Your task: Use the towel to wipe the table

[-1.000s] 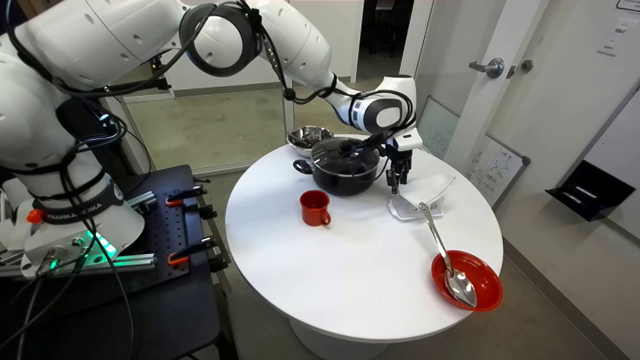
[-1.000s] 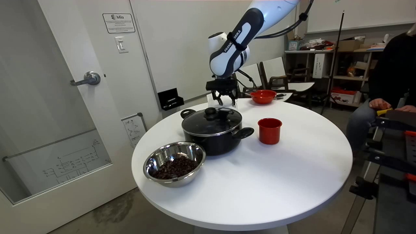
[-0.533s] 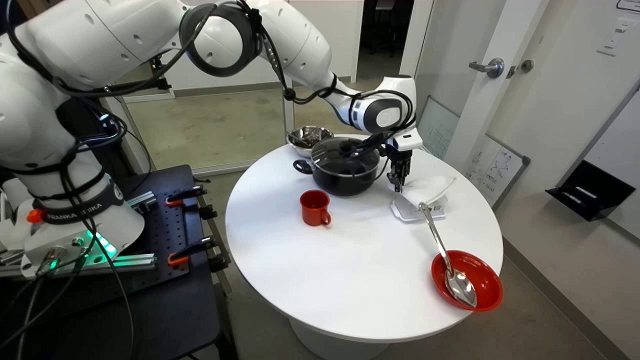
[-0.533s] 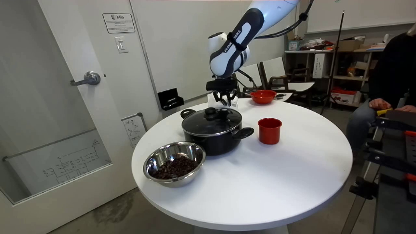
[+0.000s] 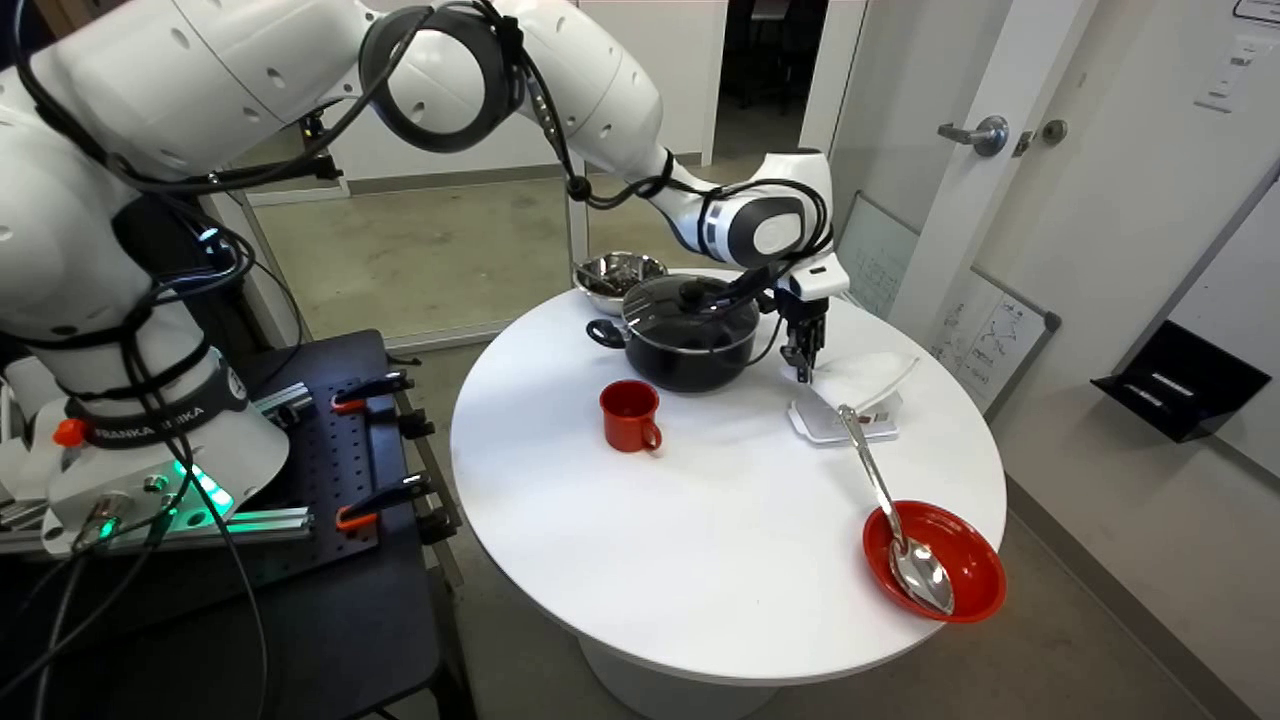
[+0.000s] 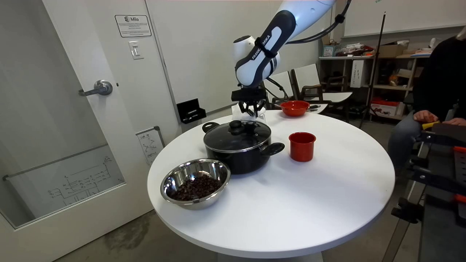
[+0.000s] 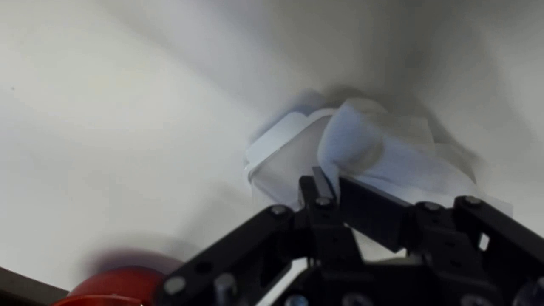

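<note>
Evidently the step in hand is taking hold of the towel; I judge wiping not yet begun. Closest up, in the wrist view, the pincer is clenched, its black jaws tight together on a small fold at one end of the towel. The bite looks shallow, so it may slip if tugged hard. Just below lies a flat white container, partly covered by the towel. The next move, I think, calls for a gentle straight lift, enough to free the towel without dragging the container along, then a carry to the tabletop and a press down for the first stroke.

As for the towel, it is white, soft-looking and creased: humped and puckered beside the jaws, flatter toward its far end, where a flap reaches away from the pincer in an exterior view. Beyond that, the handle of a metal spoon ends close by; whether it touches the towel I cannot tell. On the pincer's other side stands a lidded black pot, then a red mug, and a wiping path should steer round both. Farthest off, the spoon's head rests in a red bowl near the tabletop's edge, and a steel bowl of dark bits sits past the pot.
</note>
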Action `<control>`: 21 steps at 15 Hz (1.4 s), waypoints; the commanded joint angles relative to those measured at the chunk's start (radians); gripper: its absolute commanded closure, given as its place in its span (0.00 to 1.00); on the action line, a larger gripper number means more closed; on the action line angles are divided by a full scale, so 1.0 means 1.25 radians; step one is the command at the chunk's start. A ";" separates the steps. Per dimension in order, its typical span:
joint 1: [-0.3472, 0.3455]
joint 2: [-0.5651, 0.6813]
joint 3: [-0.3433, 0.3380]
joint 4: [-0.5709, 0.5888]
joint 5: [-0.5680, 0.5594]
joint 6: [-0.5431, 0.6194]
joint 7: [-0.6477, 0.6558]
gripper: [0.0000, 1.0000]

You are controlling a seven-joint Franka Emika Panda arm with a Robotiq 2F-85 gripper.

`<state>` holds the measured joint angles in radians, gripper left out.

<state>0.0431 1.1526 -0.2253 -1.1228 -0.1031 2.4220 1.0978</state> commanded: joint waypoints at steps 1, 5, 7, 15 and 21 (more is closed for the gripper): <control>0.035 -0.043 -0.053 -0.045 -0.022 0.109 0.020 0.98; 0.068 -0.140 -0.090 -0.145 -0.019 0.282 0.002 0.98; 0.091 -0.217 -0.103 -0.218 -0.018 0.279 -0.014 0.98; 0.182 -0.506 -0.206 -0.416 -0.159 0.106 -0.019 0.98; 0.078 -0.516 -0.100 -0.389 -0.175 -0.057 -0.049 0.98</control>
<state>0.2013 0.4662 -0.4058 -1.6226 -0.3182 2.4072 1.0243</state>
